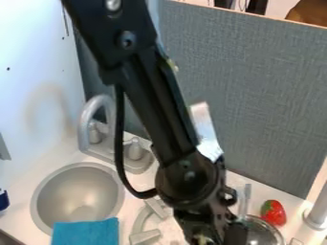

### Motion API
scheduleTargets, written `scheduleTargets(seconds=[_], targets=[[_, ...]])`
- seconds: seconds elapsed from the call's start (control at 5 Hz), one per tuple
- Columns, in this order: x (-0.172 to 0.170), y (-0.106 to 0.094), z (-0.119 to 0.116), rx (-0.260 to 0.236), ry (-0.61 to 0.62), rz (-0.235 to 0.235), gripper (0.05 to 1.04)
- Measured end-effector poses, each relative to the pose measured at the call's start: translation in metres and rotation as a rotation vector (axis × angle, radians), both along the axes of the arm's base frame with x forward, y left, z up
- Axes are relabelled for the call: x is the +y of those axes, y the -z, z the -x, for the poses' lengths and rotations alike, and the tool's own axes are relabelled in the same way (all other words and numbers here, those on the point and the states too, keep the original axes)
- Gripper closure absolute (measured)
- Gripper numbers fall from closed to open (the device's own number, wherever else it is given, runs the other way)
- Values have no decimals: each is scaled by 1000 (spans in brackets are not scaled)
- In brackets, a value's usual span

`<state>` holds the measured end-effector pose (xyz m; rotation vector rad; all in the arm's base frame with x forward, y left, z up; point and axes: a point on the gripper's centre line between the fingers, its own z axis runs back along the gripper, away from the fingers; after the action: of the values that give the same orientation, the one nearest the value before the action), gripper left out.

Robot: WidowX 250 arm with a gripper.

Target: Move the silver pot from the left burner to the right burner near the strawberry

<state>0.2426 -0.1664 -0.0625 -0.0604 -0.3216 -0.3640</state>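
Observation:
The black gripper (211, 227) hangs low at the bottom edge, right of centre, with its lower end cut off there. Just to its right is a shiny round metal or glass vessel (263, 233), partly hidden behind it. A red toy strawberry (273, 213) with a green patch lies on the white counter beyond that vessel. On the left, a blue cloth (86, 232) lies at the front edge of the round grey sink (80, 195). Whether anything is between the gripper's fingertips is hidden.
A grey faucet (96, 115) stands behind the sink. Grey burner-like bars (146, 235) lie left of the gripper. A metal post (318, 210) rises at the right edge. A grey panel (256, 95) closes off the back, and a white wall (32, 86) the left.

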Motion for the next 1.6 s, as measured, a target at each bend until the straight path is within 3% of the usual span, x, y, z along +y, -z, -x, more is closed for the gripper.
scheduleTargets(seconds=[1.2,1.4,1.6], targets=[[-49,15,-8,-42,82,-10,686],[-52,14,-7,-54,84,-16,625],[-51,14,-5,-53,82,-39,314]])
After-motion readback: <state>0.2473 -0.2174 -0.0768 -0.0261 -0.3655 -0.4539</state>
